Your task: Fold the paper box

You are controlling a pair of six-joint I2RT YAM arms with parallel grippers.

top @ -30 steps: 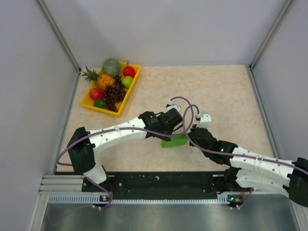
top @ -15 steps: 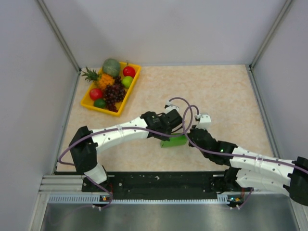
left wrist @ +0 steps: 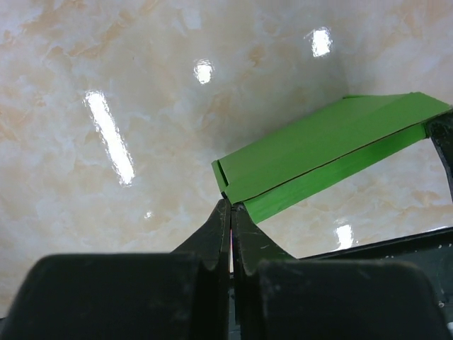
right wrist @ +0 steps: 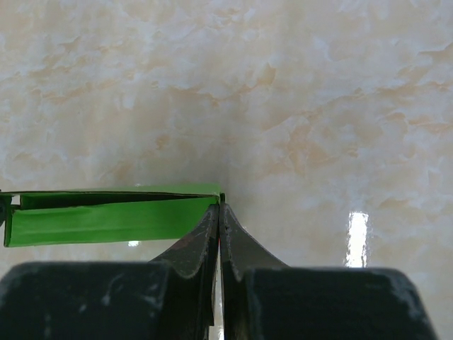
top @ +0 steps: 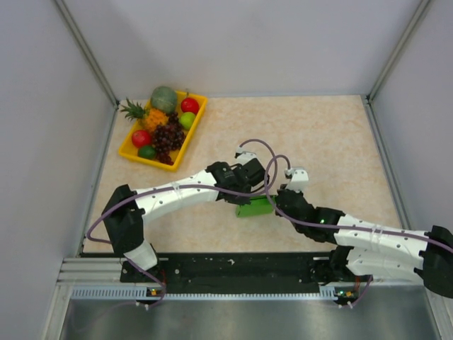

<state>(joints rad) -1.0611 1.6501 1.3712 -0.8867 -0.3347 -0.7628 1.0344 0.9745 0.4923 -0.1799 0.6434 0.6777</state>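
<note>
There is one paper box (top: 255, 207), two arms and two grippers, and one yellow tray (top: 201, 104) with fruit. The box is bright green, folded into a flat long shape, and is held up above the table (top: 333, 134) in the near middle part, between the two grippers and well apart from the tray. In the tray I count one pineapple (top: 145, 114), one green melon (top: 163, 98), two red fruits, one bunch of dark grapes (top: 166, 138) and two smaller green fruits.

From above, the left gripper (top: 253, 196) stands at the far left side of the box and the right gripper (top: 278, 203) at its right end. This view shows the tray and both arms, but the fingertips are hidden under the wrists.

The left wrist view shows the box (left wrist: 318, 156) with one open end and a thin side wall. The left fingers (left wrist: 216, 230) are pressed together, their tips at the near corner of the box. The right wrist view shows the box (right wrist: 106, 212) from the side, as a low hollow strip. The right fingers (right wrist: 202, 234) are also pressed together, tips at the end corner. If a paper edge is pinched between either pair, I cannot tell. Neither wrist view shows the tray.
</note>
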